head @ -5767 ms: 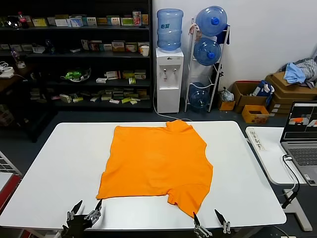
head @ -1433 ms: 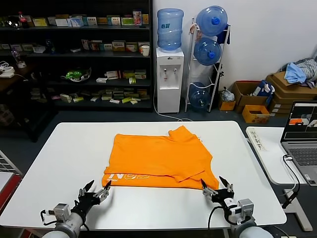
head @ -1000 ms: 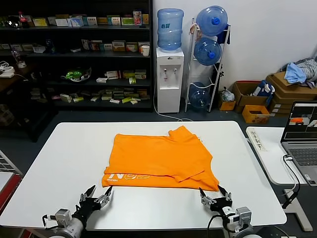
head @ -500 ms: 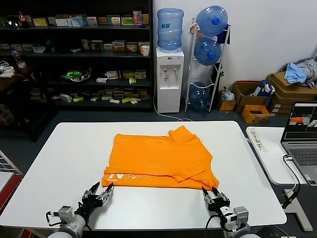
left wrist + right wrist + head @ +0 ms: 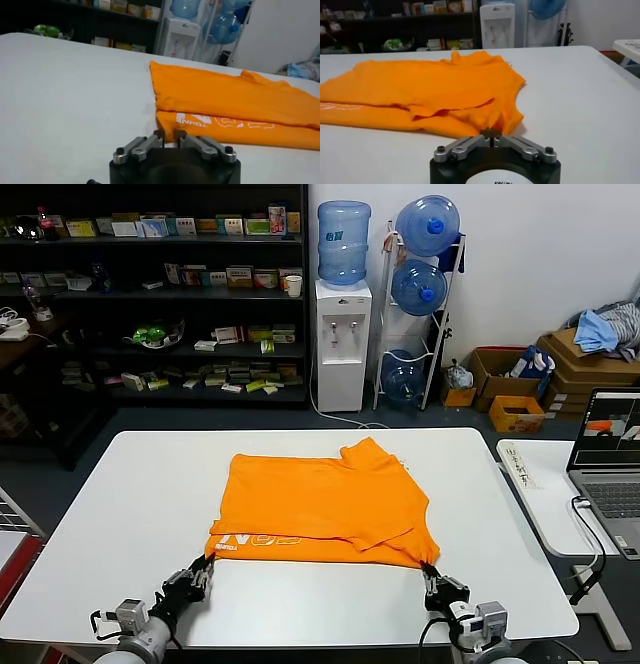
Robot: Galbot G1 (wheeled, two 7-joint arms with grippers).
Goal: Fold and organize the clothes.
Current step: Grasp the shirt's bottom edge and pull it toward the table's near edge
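The bright orange T-shirt (image 5: 320, 504) lies on the white table (image 5: 130, 504), folded once, with pale lettering (image 5: 255, 540) along its near left edge. My left gripper (image 5: 203, 567) is at the shirt's near left corner, its fingers closing on that corner, as the left wrist view (image 5: 169, 134) shows, with the shirt (image 5: 230, 100) beyond. My right gripper (image 5: 431, 574) is at the near right corner. In the right wrist view (image 5: 491, 133) its fingertips meet at the edge of the shirt (image 5: 430, 85).
A laptop (image 5: 610, 464) stands on a side table to the right. Behind the table are a water dispenser (image 5: 342, 334), dark shelves (image 5: 150, 294) and cardboard boxes with a blue-grey cloth heap (image 5: 600, 329).
Both grippers have moved forward to the shirt's near corners; the right has closed from open onto the fabric, and the left is still closing. Earlier the shirt lay spread flat; it is now folded.
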